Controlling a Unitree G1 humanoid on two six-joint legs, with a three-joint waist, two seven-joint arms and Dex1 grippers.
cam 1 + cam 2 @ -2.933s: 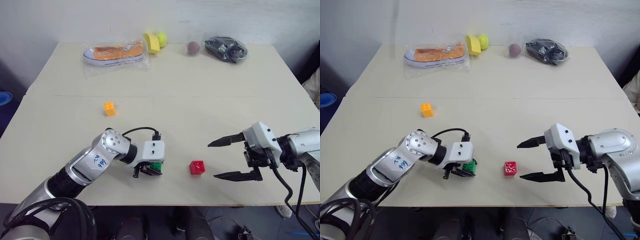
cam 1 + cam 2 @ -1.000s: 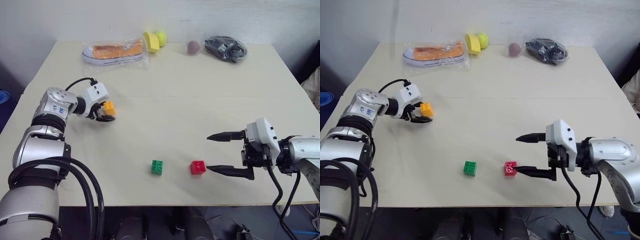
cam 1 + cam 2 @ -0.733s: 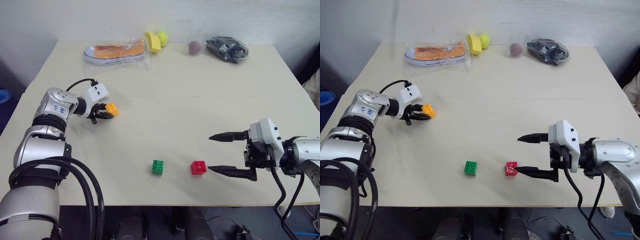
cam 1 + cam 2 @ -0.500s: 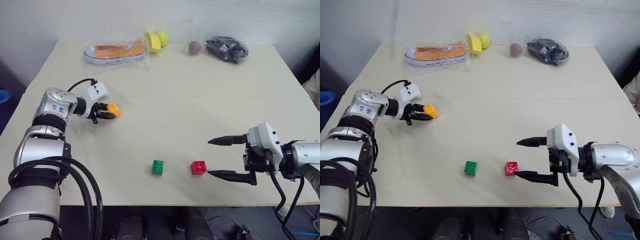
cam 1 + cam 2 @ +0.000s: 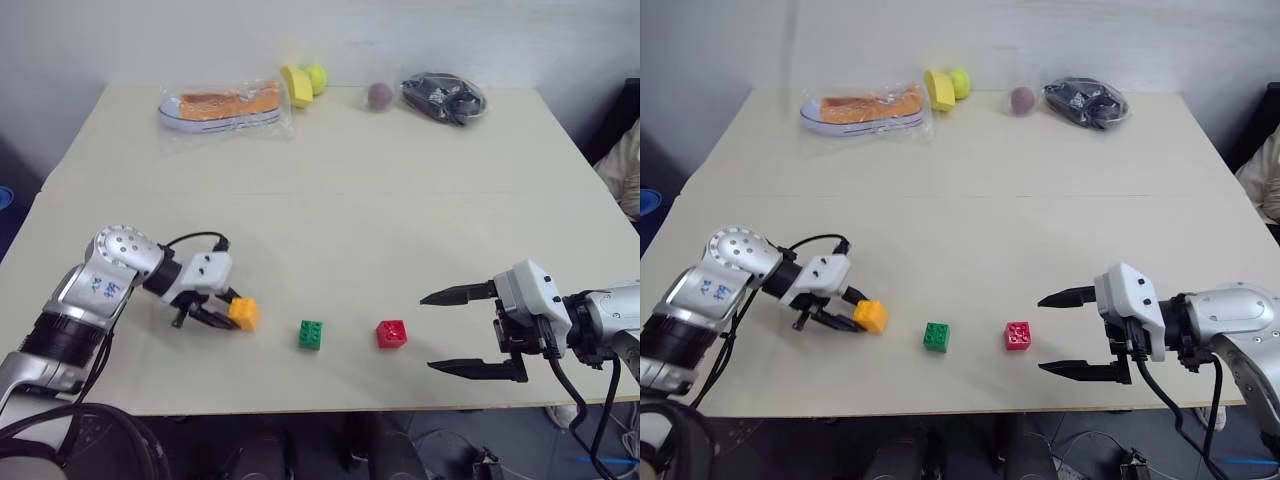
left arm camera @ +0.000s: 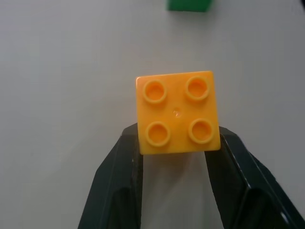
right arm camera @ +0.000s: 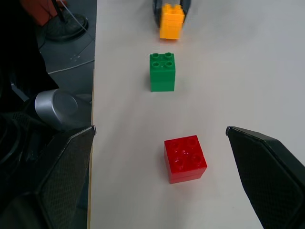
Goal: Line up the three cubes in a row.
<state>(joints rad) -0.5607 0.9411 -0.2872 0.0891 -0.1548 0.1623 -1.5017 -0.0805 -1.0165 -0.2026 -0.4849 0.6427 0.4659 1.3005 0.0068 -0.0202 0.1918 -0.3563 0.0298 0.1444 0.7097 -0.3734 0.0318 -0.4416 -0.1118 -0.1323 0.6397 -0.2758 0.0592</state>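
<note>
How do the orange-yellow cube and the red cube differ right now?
The orange-yellow cube is clamped in the shut left gripper; the red cube sits free on the table, in front of the open right gripper. They take opposite ends, with the green cube between. Both are studded bricks of similar size.

Both arms are silver metal with black joints. White wrist housings carry black two-finger grippers, left gripper and right gripper. Black cables loop at each wrist; blue handwriting marks the left arm.
</note>
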